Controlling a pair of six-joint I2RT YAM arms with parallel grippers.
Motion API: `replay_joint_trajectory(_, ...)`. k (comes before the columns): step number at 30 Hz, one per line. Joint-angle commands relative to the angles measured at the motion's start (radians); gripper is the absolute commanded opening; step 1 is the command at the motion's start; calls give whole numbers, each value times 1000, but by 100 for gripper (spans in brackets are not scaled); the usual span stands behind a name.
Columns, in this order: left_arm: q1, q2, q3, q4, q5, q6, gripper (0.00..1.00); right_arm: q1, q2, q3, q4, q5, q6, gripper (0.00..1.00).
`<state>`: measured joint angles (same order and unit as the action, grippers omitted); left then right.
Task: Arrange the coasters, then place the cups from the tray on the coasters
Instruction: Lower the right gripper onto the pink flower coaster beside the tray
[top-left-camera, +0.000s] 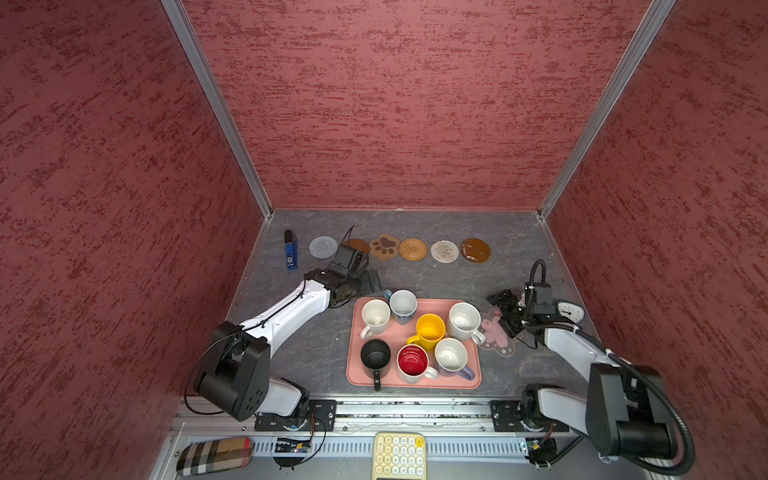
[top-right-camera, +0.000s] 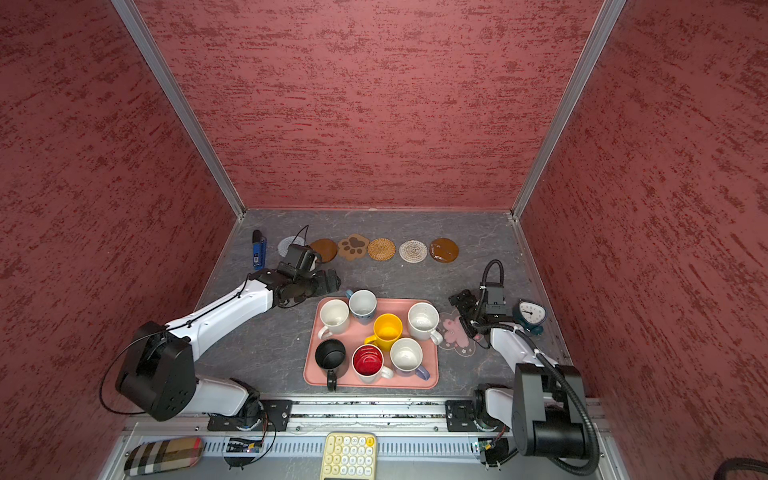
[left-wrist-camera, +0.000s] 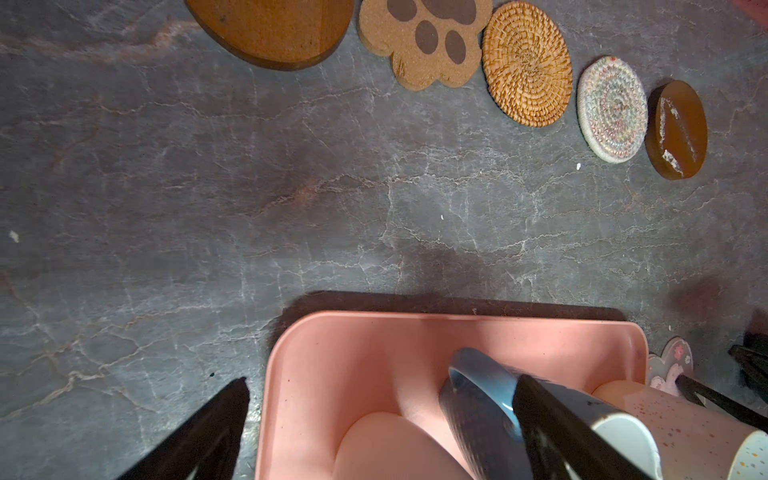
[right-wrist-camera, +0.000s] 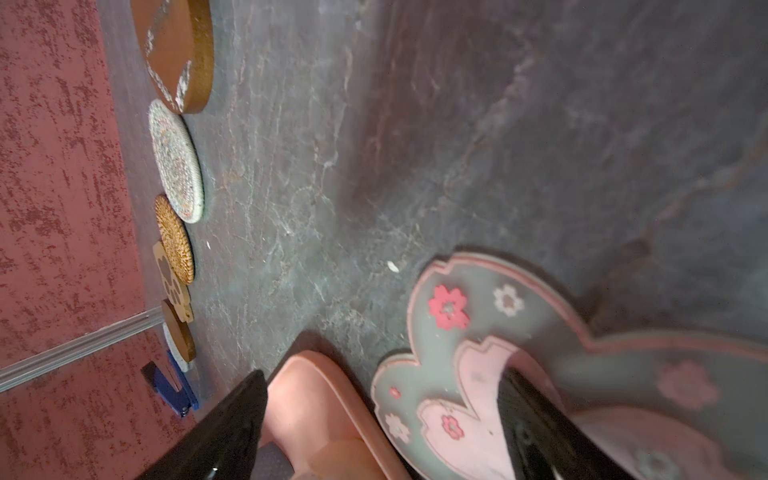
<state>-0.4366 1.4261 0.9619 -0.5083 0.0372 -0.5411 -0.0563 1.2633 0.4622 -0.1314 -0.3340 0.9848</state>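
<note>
The salmon-pink tray (top-left-camera: 352, 357) holds the cups: two white (top-left-camera: 375, 316) (top-left-camera: 464, 321), blue (top-left-camera: 403, 305), yellow (top-left-camera: 430, 330), black (top-left-camera: 375, 357), red-inside (top-left-camera: 412, 363) and lavender (top-left-camera: 452, 356). Along the back lie the coasters: grey woven (top-left-camera: 323, 247), a brown disc (top-left-camera: 358, 245) partly hidden by my left wrist, paw (top-left-camera: 384, 246), wicker (top-left-camera: 412, 249), beige woven (top-left-camera: 444, 251) and another brown disc (top-left-camera: 475, 249). The pink flower coaster (top-left-camera: 494, 334) lies right of the tray. My left gripper (left-wrist-camera: 382, 415) is open over the tray's far left corner, beside the blue cup's handle (left-wrist-camera: 478, 374). My right gripper (right-wrist-camera: 380, 411) is open over the flower coaster (right-wrist-camera: 469, 374).
A blue stapler (top-left-camera: 291, 251) lies at the row's left end. A small dial clock (top-left-camera: 570, 311) stands by the right wall behind my right wrist. A yellow keypad (top-left-camera: 399, 455) and a plaid case (top-left-camera: 214, 455) sit in front of the rail. Red walls enclose three sides.
</note>
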Motion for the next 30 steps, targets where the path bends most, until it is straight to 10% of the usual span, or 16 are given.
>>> replay_joint_trajectory(1,9,3,-3,10,14,22,100,10,139,-16,91,64,1,88)
replay_joint_trajectory(12,30,-47,-7,-16,12,36,100,9,196,141,11,172,-60,89)
replay_joint_trajectory(30,37,-48,-19,3,23,39,100,27,-333,22,-373,115,-107,86)
